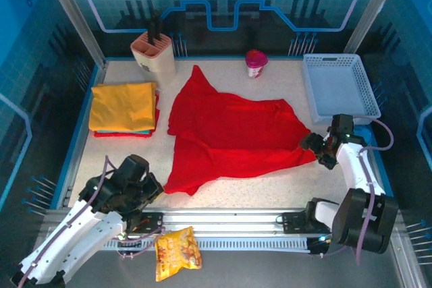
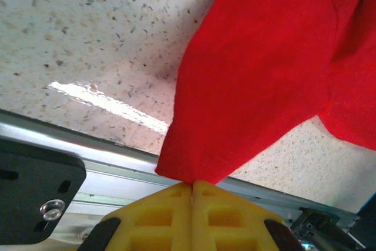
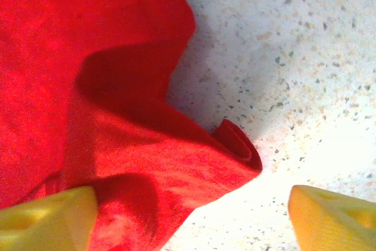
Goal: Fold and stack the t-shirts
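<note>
A bright red t-shirt (image 1: 229, 133) lies spread and rumpled across the middle of the table. My left gripper (image 1: 152, 190) is at its near left corner. In the left wrist view the yellow fingers (image 2: 192, 183) are pressed together, pinching that corner of the red cloth (image 2: 264, 69). My right gripper (image 1: 317, 150) is at the shirt's right corner, open. Its fingertips (image 3: 47, 218) stand wide apart, and the curled corner of the red t-shirt (image 3: 176, 163) lies on the table between them. A folded mustard yellow t-shirt (image 1: 123, 104) tops a small pile at the left.
A white lattice basket (image 1: 337, 59) stands at the back right. A pink cup (image 1: 256, 63) and a beige holder with dark tools (image 1: 154, 55) stand along the back. A yellow-orange snack bag (image 1: 177, 253) lies on the front rail between the arm bases.
</note>
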